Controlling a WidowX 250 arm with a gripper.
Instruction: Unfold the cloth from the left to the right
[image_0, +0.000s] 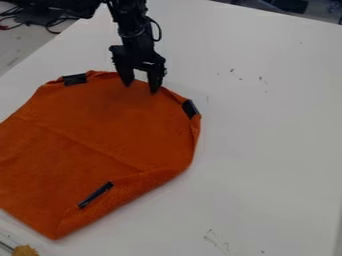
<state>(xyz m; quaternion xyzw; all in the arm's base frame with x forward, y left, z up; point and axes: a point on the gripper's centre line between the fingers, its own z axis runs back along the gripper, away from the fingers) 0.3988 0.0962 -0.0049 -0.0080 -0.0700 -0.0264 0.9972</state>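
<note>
My gripper (140, 86) hangs down at the top of the camera view, its two fingers parted, with the tips over the upper edge of the orange cloth (100, 135). No fabric is visibly pinched between them; whether the tips touch the cloth I cannot tell. The cloth lies mostly flat across the left half of the view, running out past the left edge. Its upper left, right and lower right borders are turned in, each with a dark patch showing. A faint crease crosses its middle diagonally.
The white table (267, 130) carries small dark marks at the upper right and near the bottom. A yellowish-brown object (25, 250) sits at the lower left corner. Dark cables (53, 22) lie beyond the table's edge at the upper left.
</note>
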